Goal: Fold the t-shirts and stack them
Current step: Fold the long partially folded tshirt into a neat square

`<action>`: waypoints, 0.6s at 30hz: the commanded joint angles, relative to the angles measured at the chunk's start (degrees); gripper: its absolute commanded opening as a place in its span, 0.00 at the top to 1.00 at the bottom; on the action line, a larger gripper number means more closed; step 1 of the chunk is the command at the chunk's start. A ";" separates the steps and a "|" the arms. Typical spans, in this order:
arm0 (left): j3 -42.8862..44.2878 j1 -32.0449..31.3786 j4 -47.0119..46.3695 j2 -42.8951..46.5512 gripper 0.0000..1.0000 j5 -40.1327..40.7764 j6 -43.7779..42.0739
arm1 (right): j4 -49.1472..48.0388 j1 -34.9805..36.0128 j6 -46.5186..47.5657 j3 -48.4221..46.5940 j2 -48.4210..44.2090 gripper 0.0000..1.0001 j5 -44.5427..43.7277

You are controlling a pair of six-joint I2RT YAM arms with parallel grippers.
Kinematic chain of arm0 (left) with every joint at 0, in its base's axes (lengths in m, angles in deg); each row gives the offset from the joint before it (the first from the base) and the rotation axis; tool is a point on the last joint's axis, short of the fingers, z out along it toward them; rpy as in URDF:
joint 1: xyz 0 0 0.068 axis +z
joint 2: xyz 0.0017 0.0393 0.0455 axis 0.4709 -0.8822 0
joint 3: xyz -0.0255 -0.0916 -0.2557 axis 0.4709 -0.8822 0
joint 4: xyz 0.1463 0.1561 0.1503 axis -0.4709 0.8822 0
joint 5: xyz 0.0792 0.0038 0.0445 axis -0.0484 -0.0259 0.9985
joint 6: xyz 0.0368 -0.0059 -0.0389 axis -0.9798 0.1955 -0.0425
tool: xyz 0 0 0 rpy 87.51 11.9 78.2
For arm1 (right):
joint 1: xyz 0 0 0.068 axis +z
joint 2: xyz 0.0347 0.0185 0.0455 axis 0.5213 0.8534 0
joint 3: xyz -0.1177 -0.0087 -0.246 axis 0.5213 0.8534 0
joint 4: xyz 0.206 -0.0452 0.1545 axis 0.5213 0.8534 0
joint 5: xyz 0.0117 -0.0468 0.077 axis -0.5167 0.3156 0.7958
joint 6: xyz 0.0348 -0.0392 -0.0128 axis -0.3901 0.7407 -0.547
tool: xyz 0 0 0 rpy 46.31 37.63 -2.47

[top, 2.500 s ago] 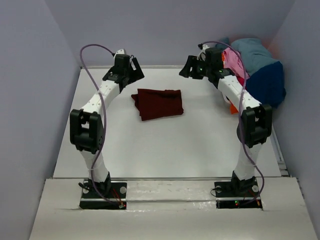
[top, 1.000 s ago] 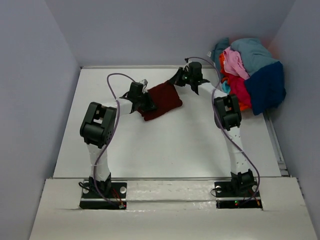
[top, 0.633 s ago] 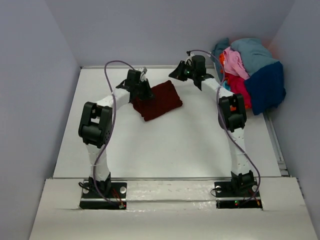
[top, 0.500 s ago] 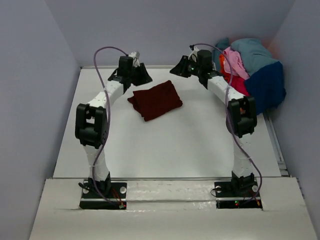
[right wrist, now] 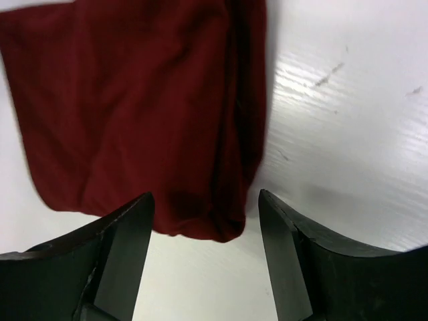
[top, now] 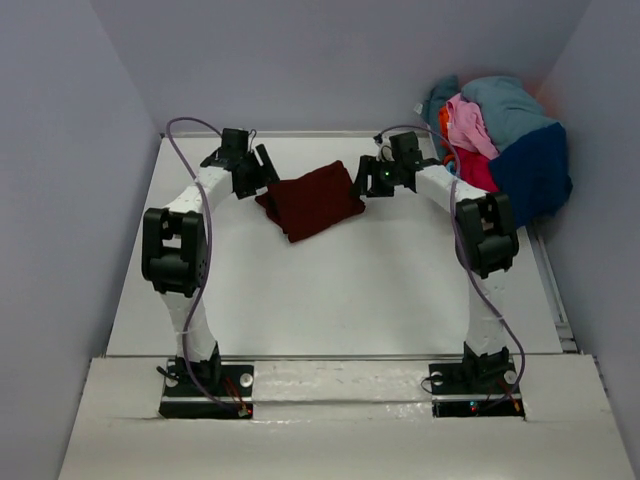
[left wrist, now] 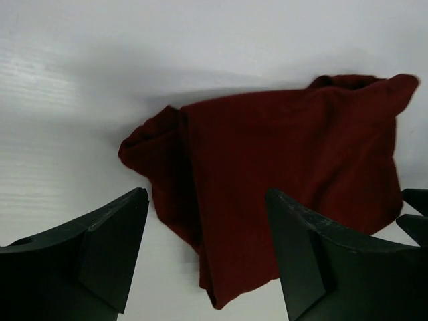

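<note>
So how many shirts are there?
5. The maroon shirt lies folded in the middle; the pink shirt, teal shirt, navy shirt and red shirt are heaped far right. More may hide underneath.

You have the dark maroon t-shirt (top: pixel 313 201) folded into a compact, slightly skewed rectangle, lying flat at far centre. Well apart from it, the pink shirt (top: pixel 470 125), teal-blue shirt (top: pixel 503 100), navy shirt (top: pixel 535 170) and red shirt (top: pixel 478 180) sit crumpled together in a heap at the far right corner.

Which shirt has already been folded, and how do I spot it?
On the white table, look to the far middle, between the left pincer and right pincer. The dark maroon t-shirt lies there as a flat folded packet, alone. The other shirts are heaped in a many-coloured pile at the far right.
</note>
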 commanded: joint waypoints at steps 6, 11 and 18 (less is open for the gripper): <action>-1.33 -0.41 -0.67 0.07 0.09 7.00 2.80 | 1.45 0.28 2.45 1.37 0.91 0.33 -1.28; 0.88 -0.41 1.17 -3.80 0.09 7.35 5.69 | 1.62 0.28 2.89 1.98 1.61 0.36 -1.89; -2.29 -0.41 -5.24 -5.21 0.22 2.96 8.33 | 1.18 0.28 2.27 0.84 2.84 0.41 -1.89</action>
